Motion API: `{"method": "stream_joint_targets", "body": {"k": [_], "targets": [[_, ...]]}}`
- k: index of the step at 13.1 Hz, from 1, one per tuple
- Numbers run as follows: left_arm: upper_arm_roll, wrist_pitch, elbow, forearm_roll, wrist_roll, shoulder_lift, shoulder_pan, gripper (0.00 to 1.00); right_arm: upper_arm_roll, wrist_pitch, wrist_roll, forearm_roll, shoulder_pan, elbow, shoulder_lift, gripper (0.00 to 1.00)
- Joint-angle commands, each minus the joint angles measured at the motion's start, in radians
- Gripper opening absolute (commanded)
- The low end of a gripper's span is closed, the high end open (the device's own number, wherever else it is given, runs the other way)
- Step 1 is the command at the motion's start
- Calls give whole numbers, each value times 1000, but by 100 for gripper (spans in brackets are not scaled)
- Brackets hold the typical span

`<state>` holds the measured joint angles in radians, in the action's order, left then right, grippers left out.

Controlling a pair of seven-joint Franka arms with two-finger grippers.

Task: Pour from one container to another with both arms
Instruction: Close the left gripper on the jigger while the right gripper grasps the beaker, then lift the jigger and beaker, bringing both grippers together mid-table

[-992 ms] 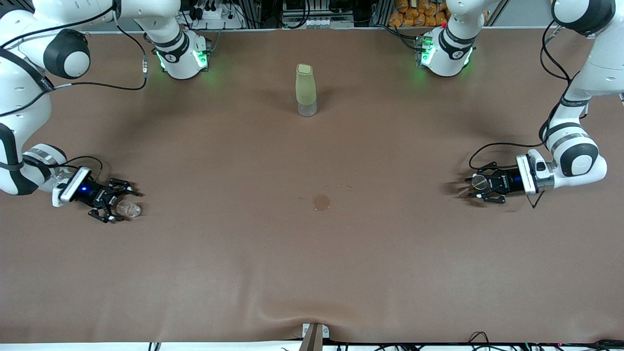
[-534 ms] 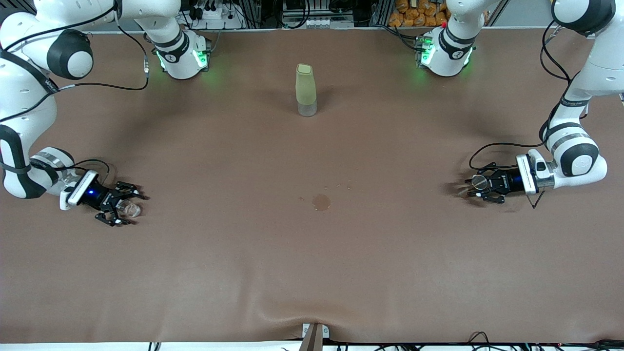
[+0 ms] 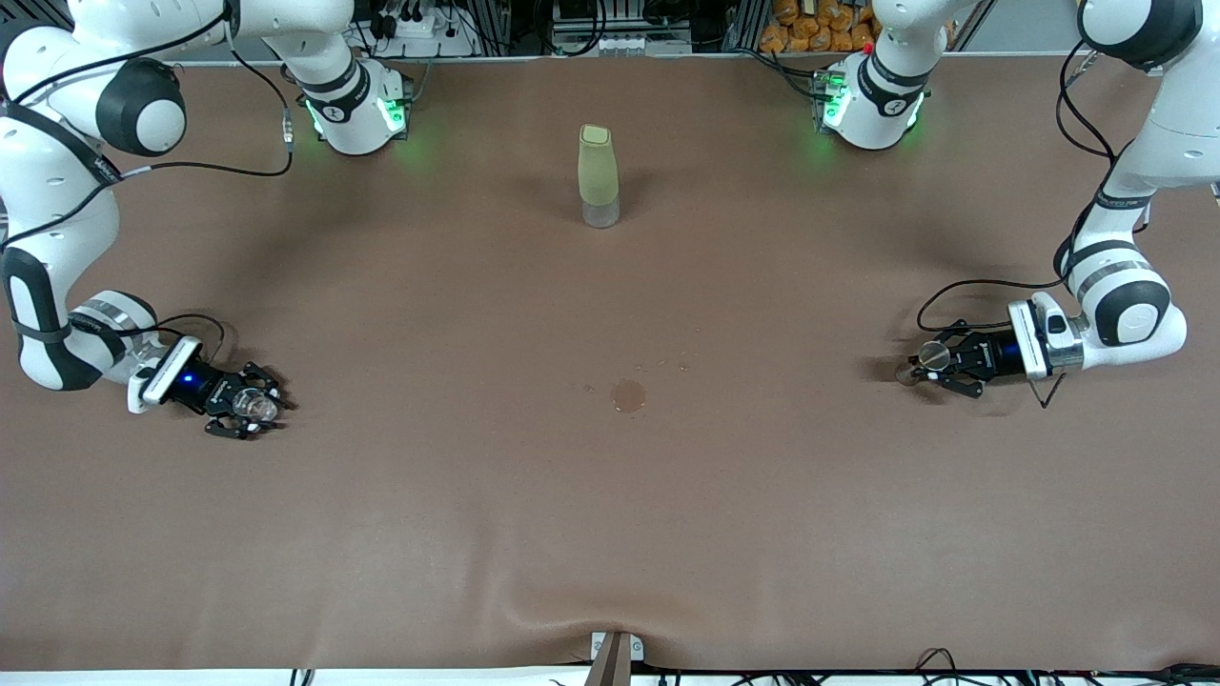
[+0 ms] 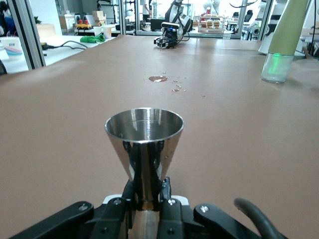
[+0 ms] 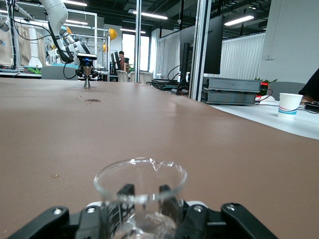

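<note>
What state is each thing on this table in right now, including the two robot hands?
Left gripper: jaws shut on the metal cup.
Metal cup: upright, gripped at its narrow waist, nothing visible inside.
Right gripper: jaws closing on the clear cup.
Clear cup: upright, between the closing jaws, not yet gripped.
Green bottle: standing upright, untouched, midway between the arms' bases.
Brown spill: small stain mid-table.

One steel jigger [image 4: 143, 144], one clear cup [image 5: 140, 191], one green bottle [image 3: 598, 176], two arms
</note>
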<state>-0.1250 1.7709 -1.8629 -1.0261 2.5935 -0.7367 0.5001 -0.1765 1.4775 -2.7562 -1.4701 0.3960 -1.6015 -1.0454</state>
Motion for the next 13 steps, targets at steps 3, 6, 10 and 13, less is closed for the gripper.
{"method": "stream_joint_targets", "body": {"k": [3, 6, 10, 13], "targets": [[-106, -66, 94, -20, -64, 0, 3, 0, 2, -8, -1, -29, -38, -29, 7, 0], [-214, -61, 165, -18, -137, 3, -35, 0, 2, -11, 108, -29, -103, -64, 76, 0], [-248, 40, 192, -69, -217, 22, -220, 0, 2, -51, 286, -29, -192, -133, 183, 0], [-248, 128, 234, -172, -256, 22, -378, 0, 3, -86, 406, -30, -244, -185, 263, 0]]}}
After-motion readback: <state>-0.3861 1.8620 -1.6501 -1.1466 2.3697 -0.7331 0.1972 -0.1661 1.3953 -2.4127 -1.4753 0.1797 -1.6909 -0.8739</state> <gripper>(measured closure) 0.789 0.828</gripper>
